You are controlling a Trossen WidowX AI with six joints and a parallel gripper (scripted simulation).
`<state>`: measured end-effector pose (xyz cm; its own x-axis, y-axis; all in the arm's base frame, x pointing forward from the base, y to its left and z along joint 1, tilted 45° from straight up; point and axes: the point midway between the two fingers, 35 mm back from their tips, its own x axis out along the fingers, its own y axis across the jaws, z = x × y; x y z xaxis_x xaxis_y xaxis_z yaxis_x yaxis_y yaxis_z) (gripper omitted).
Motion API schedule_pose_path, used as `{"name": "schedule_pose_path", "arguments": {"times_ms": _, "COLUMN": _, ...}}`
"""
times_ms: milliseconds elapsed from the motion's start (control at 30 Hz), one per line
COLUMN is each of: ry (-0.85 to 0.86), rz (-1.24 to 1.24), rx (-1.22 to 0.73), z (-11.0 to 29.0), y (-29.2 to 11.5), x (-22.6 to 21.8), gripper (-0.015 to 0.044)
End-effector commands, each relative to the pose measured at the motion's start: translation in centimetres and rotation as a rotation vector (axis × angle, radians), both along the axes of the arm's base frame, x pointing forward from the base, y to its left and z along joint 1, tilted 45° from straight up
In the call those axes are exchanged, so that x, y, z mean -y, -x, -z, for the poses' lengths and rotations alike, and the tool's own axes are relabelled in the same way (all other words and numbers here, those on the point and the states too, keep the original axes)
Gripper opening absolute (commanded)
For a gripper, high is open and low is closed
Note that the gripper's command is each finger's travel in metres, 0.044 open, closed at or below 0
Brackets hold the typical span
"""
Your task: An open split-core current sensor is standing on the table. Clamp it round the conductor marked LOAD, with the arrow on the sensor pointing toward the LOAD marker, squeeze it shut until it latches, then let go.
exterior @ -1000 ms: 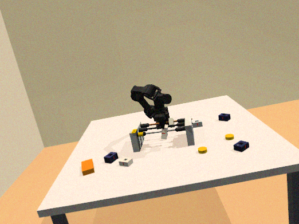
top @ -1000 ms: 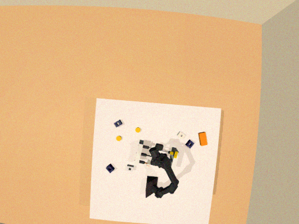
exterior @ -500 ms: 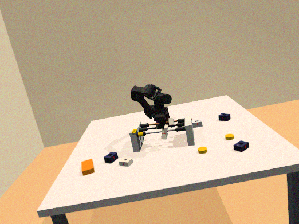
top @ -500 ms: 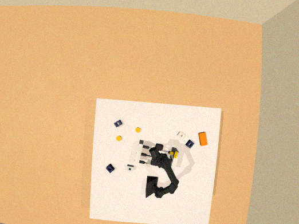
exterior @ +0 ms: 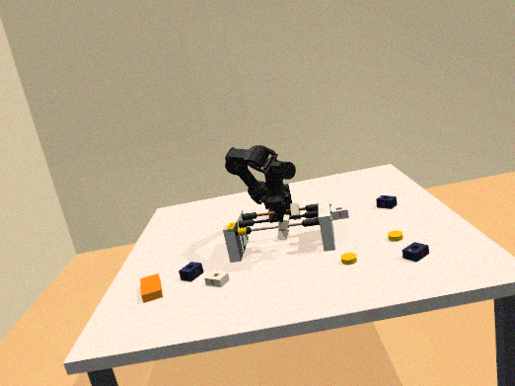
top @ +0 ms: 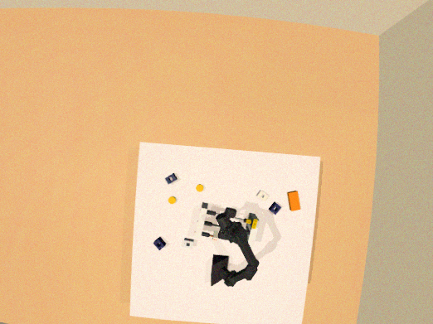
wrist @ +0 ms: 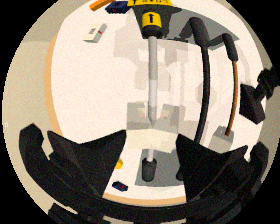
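Presently, findings at the conductor fixture [exterior: 232, 246]:

Step in hand: my judgement is that I am squeezing the sensor [wrist: 150, 117] shut round the rod; latching is not confirmed from any view.

Sensor position: in the wrist view a pale grey block sits about the middle of the light rod [wrist: 151, 72], between my two dark fingertips. The exterior view shows a pale block [exterior: 283, 230] on the front rod, midway between the two end plates.

Marker: the rod ends at 12 o'clock in the wrist view at a yellow cap [wrist: 150, 18] bearing a black arrow, under a yellow strip [wrist: 153, 1]. Its lettering is too small to read.

Arrow on sensor: not legible; direction cannot be verified.

Gripper [wrist: 153, 152]: fingers stand partly apart and are pinching the sensor body, not closed on air.

Doing it well: I should keep the press square across the block and steady, without dragging it along the rod or bending the rod, and release only once the halves have met flush.

Neighbouring wires: a black cable [wrist: 205, 72] and an orange one [wrist: 235, 91] run at about 2 o'clock, apart from my fingers.
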<state>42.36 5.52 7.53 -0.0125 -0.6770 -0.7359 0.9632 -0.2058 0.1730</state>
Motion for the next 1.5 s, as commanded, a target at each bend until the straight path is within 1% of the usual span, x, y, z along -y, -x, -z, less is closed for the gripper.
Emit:
{"name": "schedule_pose_path", "arguments": {"times_ms": 0, "ry": 0.000, "rz": 0.000, "rx": 0.000, "z": 0.0, "y": 0.0, "x": 0.0, "gripper": 0.0053}}
{"name": "schedule_pose_path", "arguments": {"times_ms": 500, "ry": 0.000, "rz": 0.000, "rx": 0.000, "z": 0.0, "y": 0.0, "x": 0.0, "gripper": 0.0440}}
{"name": "schedule_pose_path", "arguments": {"times_ms": 767, "ry": 0.002, "rz": -0.002, "rx": -0.002, "z": 0.1, "y": 0.0, "x": 0.1, "gripper": 0.0440}}
{"name": "schedule_pose_path", "arguments": {"times_ms": 867, "ry": 0.023, "rz": -0.027, "rx": -0.034, "z": 2.1, "y": 0.0, "x": 1.8, "gripper": 0.0440}}
{"name": "schedule_pose_path", "arguments": {"times_ms": 933, "ry": 0.030, "rz": -0.035, "rx": -0.044, "z": 2.6, "y": 0.0, "x": 2.3, "gripper": 0.0440}}
{"name": "schedule_pose_path", "arguments": {"times_ms": 1467, "ry": 0.030, "rz": -0.035, "rx": -0.044, "z": 3.7, "y": 0.0, "x": 3.4, "gripper": 0.0440}}
